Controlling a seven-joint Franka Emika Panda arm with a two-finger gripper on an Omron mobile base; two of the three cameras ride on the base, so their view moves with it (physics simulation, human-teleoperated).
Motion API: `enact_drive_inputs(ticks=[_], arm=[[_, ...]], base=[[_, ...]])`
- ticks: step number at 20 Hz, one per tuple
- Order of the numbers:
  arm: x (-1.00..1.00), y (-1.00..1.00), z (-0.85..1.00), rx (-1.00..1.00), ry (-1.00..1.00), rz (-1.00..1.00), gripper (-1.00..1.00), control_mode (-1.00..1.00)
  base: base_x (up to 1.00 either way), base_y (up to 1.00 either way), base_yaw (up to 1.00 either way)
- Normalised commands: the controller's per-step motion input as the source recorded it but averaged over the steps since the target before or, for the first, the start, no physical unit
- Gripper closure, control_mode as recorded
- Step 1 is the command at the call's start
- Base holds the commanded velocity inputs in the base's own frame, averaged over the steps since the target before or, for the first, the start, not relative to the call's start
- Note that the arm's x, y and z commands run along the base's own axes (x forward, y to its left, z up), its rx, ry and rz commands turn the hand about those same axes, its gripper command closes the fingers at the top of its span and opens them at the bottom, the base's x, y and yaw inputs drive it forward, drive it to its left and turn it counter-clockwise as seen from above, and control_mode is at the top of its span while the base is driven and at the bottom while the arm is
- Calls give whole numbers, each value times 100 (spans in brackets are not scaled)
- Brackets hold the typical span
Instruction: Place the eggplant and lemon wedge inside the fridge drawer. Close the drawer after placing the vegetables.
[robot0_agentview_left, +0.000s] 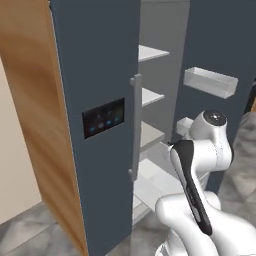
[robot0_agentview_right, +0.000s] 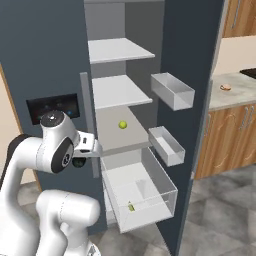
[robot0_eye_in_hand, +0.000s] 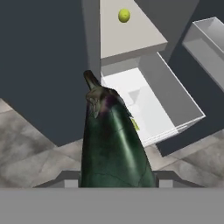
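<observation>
While the drawer (robot0_agentview_right: 142, 192) is hanging open with the lemon wedge (robot0_agentview_right: 131, 207) lying on its floor, I'm holding the eggplant (robot0_eye_in_hand: 114, 144) clamped between the fingers, stem forward, above and short of the drawer, lining up a drop.

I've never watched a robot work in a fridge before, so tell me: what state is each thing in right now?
Fridge drawer: pulled out, open.
Lemon wedge: lying inside the drawer.
Eggplant: held in the gripper, stem pointing toward the drawer, not yet inside.
Fridge door: swung open.
Round yellow-green ball: resting on a shelf above the drawer.
</observation>
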Motion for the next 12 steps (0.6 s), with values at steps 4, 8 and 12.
enact_drive_inputs(ticks=[4, 8, 12], arm=[[0, 0, 0, 0, 0, 0, 100, 100], [0, 0, 0, 0, 0, 0, 100, 100], [0, 0, 0, 0, 0, 0, 100, 100]], base=[[29, 0, -13], [44, 0, -10], [40, 0, -8]])
